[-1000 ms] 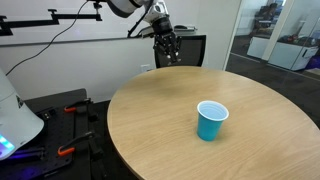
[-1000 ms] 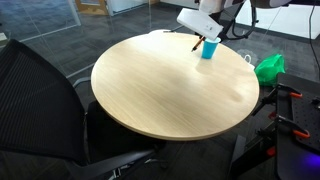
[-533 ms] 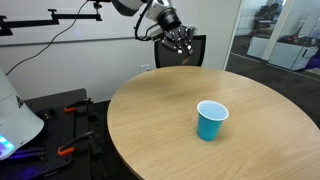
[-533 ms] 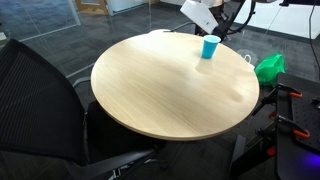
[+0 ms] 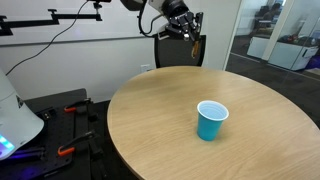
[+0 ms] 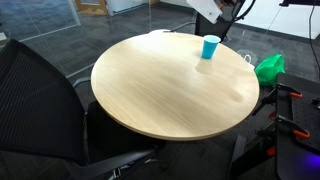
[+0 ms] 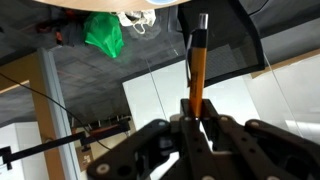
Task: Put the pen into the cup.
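Note:
The light blue cup point(image 5: 211, 120) stands upright on the round wooden table point(image 5: 160, 105); it also shows in an exterior view point(image 6: 210, 46). My gripper point(image 5: 189, 24) is high above the table's far edge, well away from the cup, and sits at the top edge of an exterior view point(image 6: 222, 10). In the wrist view the gripper point(image 7: 197, 108) is shut on the pen point(image 7: 197, 62), an orange-brown stick with a silver tip that sticks out past the fingers. The cup's rim shows at the top edge of the wrist view.
A black chair point(image 5: 186, 50) stands behind the table under the gripper. Another black chair point(image 6: 40, 95) is at the near side. A green bag point(image 6: 268, 68) lies on the floor beside the table and also shows in the wrist view point(image 7: 103, 33). A glass wall point(image 5: 280, 40) is beyond.
My gripper has risen and swung sideways over the table's far edge with the pen in it, tilting as it went. The cup has not moved.

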